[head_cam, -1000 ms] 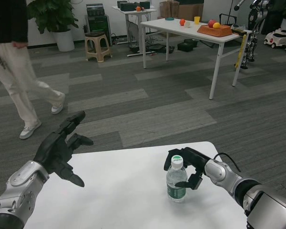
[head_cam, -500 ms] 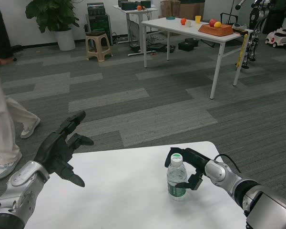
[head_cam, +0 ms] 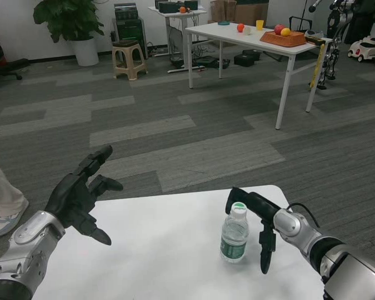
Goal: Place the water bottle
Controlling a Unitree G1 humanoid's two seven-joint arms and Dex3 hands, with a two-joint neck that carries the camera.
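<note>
Grey carpet floor [head_cam: 175, 125] in light and dark strips. Far back, a long white table [head_cam: 250, 39] with a tray of fruit [head_cam: 281, 39]. Near the white wall, a big green plant [head_cam: 69, 19] in a white pot and a small tan stool [head_cam: 128, 59].

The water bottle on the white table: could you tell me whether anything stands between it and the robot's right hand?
Nothing visible does. The water bottle stands upright on the white table, and the right hand is just beside it, fingers spread and off the bottle, with only bare tabletop between. The left hand hovers open, far to the other side.
</note>
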